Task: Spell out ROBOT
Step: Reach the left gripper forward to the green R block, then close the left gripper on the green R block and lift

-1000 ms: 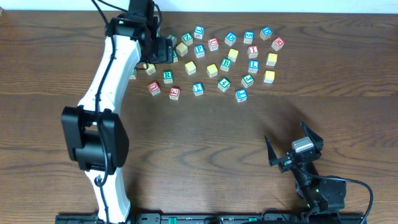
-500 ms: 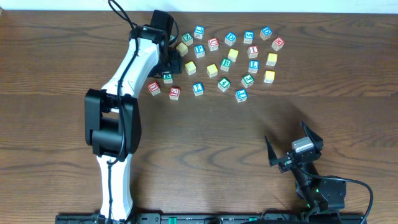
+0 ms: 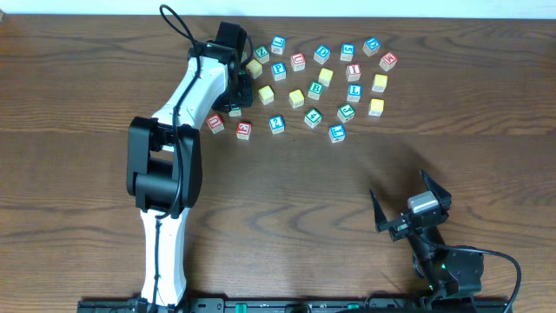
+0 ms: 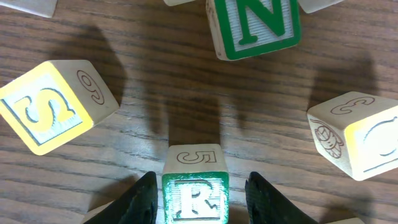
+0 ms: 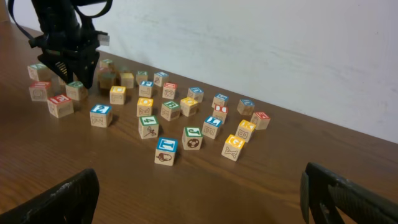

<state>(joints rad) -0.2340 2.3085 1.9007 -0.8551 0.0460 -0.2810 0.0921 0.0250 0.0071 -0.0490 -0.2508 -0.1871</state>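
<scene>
Dark brown, streaky wooden table (image 3: 295, 200) spreads under everything. Near its far edge, at the left end of a loose scatter of alphabet cubes (image 3: 313, 87), stands the small pale-wood green-letter R cube (image 4: 195, 200) — flat on the boards, its green-framed white R turned to the left wrist camera and an outlined 5 on the adjoining face. The left gripper (image 4: 200, 179) hangs right over it with one black finger on each side. Its jaws are unclenched: a strip of table grain shows between the cube and the finger on the view's right, and a thin dark gap on the other side, so nothing is gripped. Beyond the R cube and apart from it lie a pale cube with a yellow S face (image 4: 46, 115) off to the view's left, a green-framed N cube (image 4: 255, 25) further ahead, and a yellow-faced cube (image 4: 360, 134) whose letter the frame edge cuts off. Seen from overhead, a red-lettered cube (image 3: 215, 123) and a second one (image 3: 244, 129) sit on the near side of the gripper, and the white left arm (image 3: 187, 104) reaches over the table to the cluster. Well apart, at the table's near right, the right gripper (image 3: 400, 193) rests with its black jaws spread wide — empty, facing the cubes, with a white wall (image 5: 249, 37) behind them.
</scene>
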